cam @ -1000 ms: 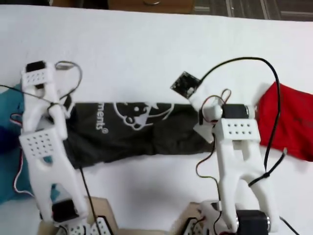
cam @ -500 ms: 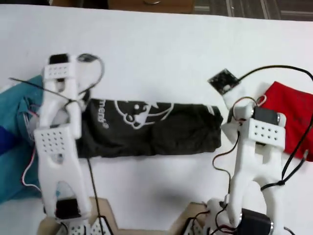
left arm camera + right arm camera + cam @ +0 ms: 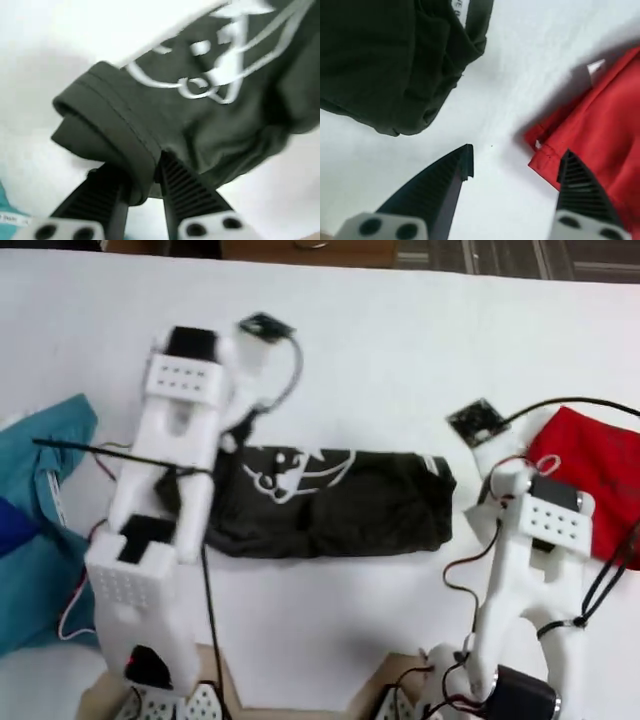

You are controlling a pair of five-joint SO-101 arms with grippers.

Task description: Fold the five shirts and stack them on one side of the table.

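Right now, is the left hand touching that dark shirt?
Touching. The left wrist view shows the left hand clamped on a folded edge of the dark shirt.

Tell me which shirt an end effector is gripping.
The black shirt with the white print: the left end effector pinches its hem. The red shirt and teal shirt lie free.

Dark shirt (image 3: 340, 505) at centre is showing charcoal-black, leaning olive in the left wrist view, and is carrying a white line-drawn graphic toward its 9 o'clock half. Red shirt (image 3: 590, 465) at 3 o'clock is reading plain bright red, while teal shirt (image 3: 40, 510) at 9 o'clock is showing teal with a deep blue patch. Table (image 3: 400, 350) is presenting uniform white; left arm (image 3: 150, 540) and right arm (image 3: 530, 560) are showing white shells with black motors, and left gripper (image 3: 142, 172) and right gripper (image 3: 515, 160) are showing black ribbed fingers.
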